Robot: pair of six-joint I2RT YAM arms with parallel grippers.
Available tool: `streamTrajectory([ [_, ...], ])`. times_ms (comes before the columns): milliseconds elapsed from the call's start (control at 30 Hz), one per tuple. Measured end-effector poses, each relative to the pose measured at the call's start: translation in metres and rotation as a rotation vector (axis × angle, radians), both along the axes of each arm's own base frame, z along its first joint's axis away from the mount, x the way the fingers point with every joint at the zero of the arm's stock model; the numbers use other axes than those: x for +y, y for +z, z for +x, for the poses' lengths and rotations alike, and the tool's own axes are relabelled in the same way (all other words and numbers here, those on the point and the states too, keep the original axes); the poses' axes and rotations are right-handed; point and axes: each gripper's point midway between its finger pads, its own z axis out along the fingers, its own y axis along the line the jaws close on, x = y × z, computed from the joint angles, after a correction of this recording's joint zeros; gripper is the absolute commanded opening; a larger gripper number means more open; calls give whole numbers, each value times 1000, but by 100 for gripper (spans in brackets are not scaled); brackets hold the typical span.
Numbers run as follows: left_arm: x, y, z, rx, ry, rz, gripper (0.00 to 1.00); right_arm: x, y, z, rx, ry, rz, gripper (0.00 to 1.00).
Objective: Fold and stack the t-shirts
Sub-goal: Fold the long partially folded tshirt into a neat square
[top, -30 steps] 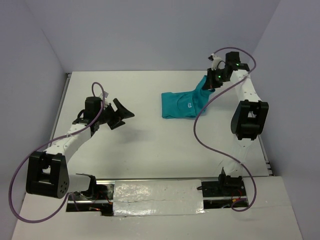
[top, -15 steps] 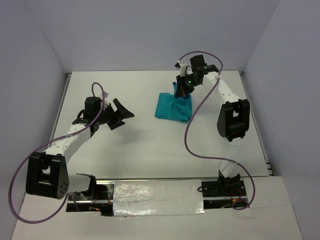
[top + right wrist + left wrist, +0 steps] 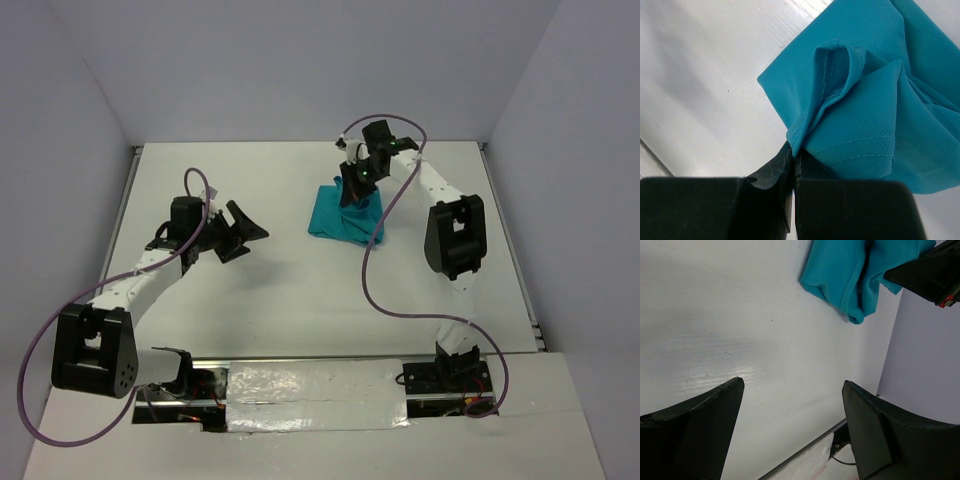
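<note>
Top external: right gripper (image 3: pixel 351 188), clenched on plain teal cloth t-shirt (image 3: pixel 343 221), dragged cloth toward left edge of table (image 3: pixel 290 300); fold nearly laid. Left gripper (image 3: pixel 244 226) open and empty.

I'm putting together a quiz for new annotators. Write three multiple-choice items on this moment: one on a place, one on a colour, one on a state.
1. Where on the table does the t-shirt lie?
A. far half, right of centre
B. near left corner
C. against the left arm's base

2. What colour is the t-shirt?
A. red
B. teal
C. yellow

3. How is the left tool?
A. shut on cloth
B. open, holding nothing
C. out of every view

Answers:
1 A: the top view shows it away from the bases, on the right arm's side.
2 B: all three views show teal cloth.
3 B: the left wrist view shows its fingers spread over bare table, while the right tool is shut on the t-shirt's hem.
</note>
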Motion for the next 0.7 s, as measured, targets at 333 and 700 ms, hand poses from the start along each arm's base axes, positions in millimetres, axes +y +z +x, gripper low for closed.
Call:
streamTrajectory([
  [333, 0, -1, -1, 3, -1, -1, 93, 10, -1, -11, 11, 14, 4, 0],
  [700, 0, 5, -3, -17, -1, -2, 93, 49, 2, -8, 21, 4, 44, 2],
])
